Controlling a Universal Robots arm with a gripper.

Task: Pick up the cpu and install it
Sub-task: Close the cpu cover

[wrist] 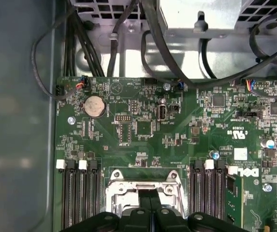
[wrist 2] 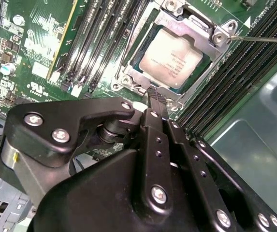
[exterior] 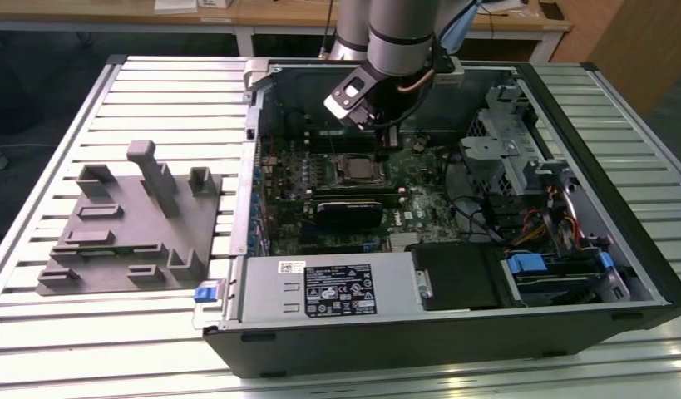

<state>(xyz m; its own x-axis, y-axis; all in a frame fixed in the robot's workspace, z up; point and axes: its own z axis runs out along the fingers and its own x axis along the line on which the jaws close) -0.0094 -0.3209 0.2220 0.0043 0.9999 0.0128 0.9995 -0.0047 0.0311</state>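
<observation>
The cpu (wrist 2: 172, 58), a square chip with a pale silver top, lies inside the metal-framed socket (wrist 2: 196, 26) on the green motherboard. My gripper (wrist 2: 153, 92) is shut, its black fingers pressed together with nothing between them. Its tip hovers just off one edge of the socket frame, beside the cpu. In the first wrist view the shut gripper (wrist: 150, 203) covers part of the socket (wrist: 123, 191). From the exterior view the gripper (exterior: 382, 137) hangs inside the open computer case, just behind the socket (exterior: 357, 170).
Black memory slots (wrist: 80, 193) flank the socket on both sides. Cables (wrist: 99, 53) run along the case wall. A grey moulded tray (exterior: 130, 241) with upright blocks sits at the exterior view's left. The power supply (exterior: 329, 287) and drive cage (exterior: 506, 133) crowd the case.
</observation>
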